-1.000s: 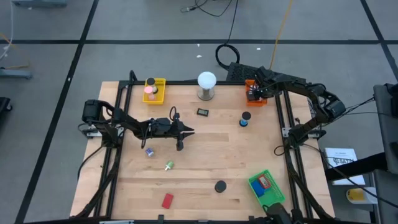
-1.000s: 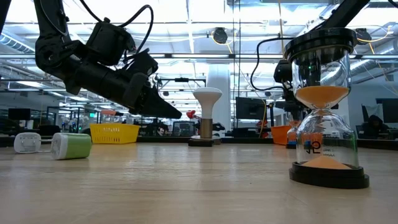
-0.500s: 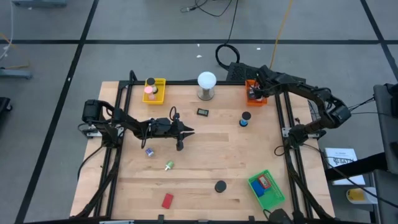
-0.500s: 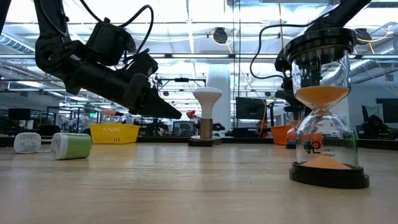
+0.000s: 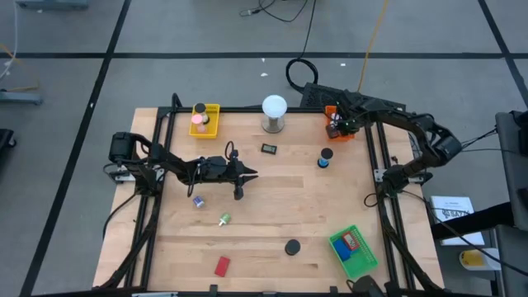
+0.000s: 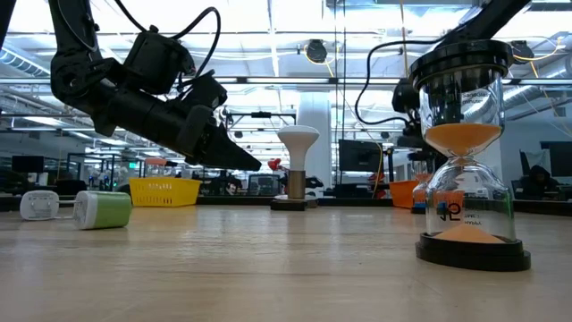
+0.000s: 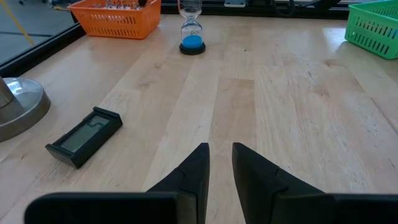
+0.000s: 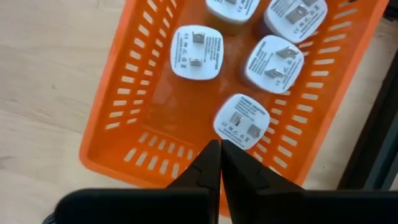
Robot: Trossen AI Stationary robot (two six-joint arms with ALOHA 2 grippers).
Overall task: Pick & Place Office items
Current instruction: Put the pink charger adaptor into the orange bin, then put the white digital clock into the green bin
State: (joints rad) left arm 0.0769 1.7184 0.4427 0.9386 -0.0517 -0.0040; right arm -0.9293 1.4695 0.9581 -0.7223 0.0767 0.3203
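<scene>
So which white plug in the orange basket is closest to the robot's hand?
The plug just ahead of the shut right hand; the other plugs sit farther up the orange basket.

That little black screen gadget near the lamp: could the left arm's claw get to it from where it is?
Probably yes. The black screen gadget lies flat on bare wood just ahead of the left claw, with nothing between them. The claw's fingers are nearly together, so they would likely need to open first.

A robotics lab: a framed wooden table (image 5: 272,214), ceiling strip lights (image 6: 268,40), monitors (image 6: 357,154) on distant workbenches.
</scene>
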